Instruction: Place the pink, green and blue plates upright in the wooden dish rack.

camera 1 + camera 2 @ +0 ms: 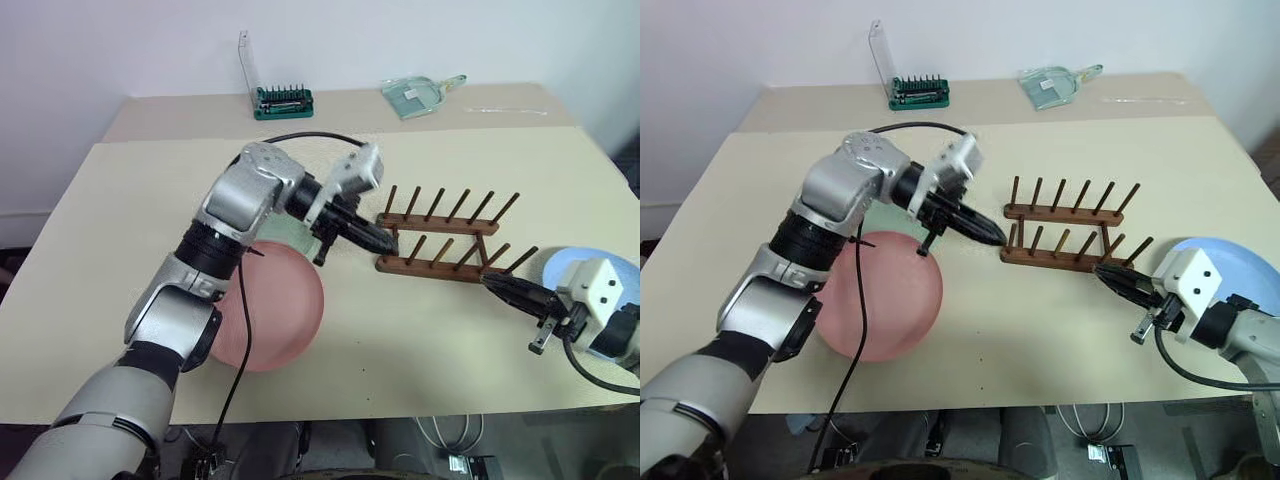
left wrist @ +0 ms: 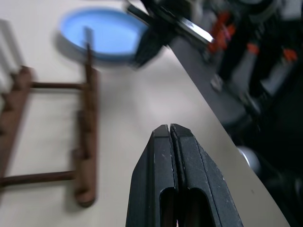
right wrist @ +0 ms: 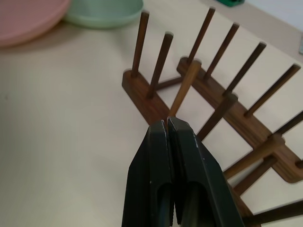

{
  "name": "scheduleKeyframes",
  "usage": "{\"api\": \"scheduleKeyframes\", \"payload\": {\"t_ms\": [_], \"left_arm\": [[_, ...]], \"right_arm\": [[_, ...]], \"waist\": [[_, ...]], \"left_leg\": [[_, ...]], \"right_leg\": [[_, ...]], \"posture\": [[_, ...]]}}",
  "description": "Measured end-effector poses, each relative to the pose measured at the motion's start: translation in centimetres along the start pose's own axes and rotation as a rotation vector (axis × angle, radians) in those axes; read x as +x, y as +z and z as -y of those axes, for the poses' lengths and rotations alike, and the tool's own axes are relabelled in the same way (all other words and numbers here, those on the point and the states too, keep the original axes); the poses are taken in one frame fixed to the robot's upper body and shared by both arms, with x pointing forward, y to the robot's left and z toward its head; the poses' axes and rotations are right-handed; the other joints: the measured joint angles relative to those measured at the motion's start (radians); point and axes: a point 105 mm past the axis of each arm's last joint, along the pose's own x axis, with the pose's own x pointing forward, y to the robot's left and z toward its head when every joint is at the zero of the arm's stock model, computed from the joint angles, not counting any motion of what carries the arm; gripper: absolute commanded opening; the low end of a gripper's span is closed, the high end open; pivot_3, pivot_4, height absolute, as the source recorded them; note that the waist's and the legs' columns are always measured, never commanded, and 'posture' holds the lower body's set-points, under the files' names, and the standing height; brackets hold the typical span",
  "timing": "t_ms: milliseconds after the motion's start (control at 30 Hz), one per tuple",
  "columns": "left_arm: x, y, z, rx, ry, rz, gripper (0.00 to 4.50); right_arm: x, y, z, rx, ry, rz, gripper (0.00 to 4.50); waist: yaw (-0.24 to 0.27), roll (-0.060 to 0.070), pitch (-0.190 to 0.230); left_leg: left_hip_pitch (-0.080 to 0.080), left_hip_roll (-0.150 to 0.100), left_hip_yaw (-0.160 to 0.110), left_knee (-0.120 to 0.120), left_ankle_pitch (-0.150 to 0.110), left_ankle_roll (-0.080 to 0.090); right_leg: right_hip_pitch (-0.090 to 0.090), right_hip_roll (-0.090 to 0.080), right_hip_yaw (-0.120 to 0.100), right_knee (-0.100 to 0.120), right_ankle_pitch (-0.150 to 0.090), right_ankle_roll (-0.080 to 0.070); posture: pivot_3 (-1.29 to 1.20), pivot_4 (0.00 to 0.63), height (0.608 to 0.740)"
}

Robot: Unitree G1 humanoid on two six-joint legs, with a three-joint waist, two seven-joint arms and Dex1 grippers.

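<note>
Left eye view puts the wooden dish rack (image 1: 447,238) near the middle of the table (image 1: 420,330), its two base bars running roughly parallel to the table's front edge and their pegs leaning toward the right side. No plate stands in it yet. The left gripper (image 1: 385,242) has its two black fingers pressed together on nothing, its tip just beside the rack's left end. The right gripper (image 1: 497,284) is likewise clamped flat and empty, its tip close to the right end of the rack's near bar; in the right wrist view its fingers (image 3: 158,161) point straight at a peg. The pink plate (image 1: 275,305) lies flat toward the front edge, under the left forearm and left of that gripper's tip, so the left arm looks the nearer one for it. The green plate (image 3: 104,12) lies flat just behind the pink one, largely hidden by the arm in the head views. The blue plate (image 1: 1230,270) lies flat by the right edge of the table, behind the right wrist, so the right arm is nearer to that. All three plates are plain, round and matte with shallow rims; being flat on the table, each will probably need lifting by its rim and tipping on edge between the pegs.
</note>
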Motion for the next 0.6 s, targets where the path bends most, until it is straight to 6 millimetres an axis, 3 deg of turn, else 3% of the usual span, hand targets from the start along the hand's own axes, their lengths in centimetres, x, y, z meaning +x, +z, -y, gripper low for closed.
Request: {"api": "scheduleKeyframes", "payload": {"t_ms": [167,600], "left_arm": [[4.9,-3.5,-0.1,0.09,0.04,-0.183,0.0],[7.7,-6.1,-4.2,0.112,0.281,-0.29,0.0]], "right_arm": [[0.8,-2.7,-0.5,-0.078,0.041,-0.14,0.05],[2.4,-5.2,1.6,-0.148,-0.059,-0.23,0.05]], "waist": [[0.008,-0.002,0.001],[0.005,-0.002,0.001]], "left_leg": [[0.0,0.0,0.0,0.0,-0.001,0.001],[0.0,0.0,0.001,0.0,-0.001,0.002]], "right_leg": [[0.001,0.0,0.0,-0.001,0.0,0.0],[0.001,0.0,0.001,-0.001,0.0,0.0]], "posture": [[0.0,0.15,0.74],[0.0,0.15,0.74]]}}
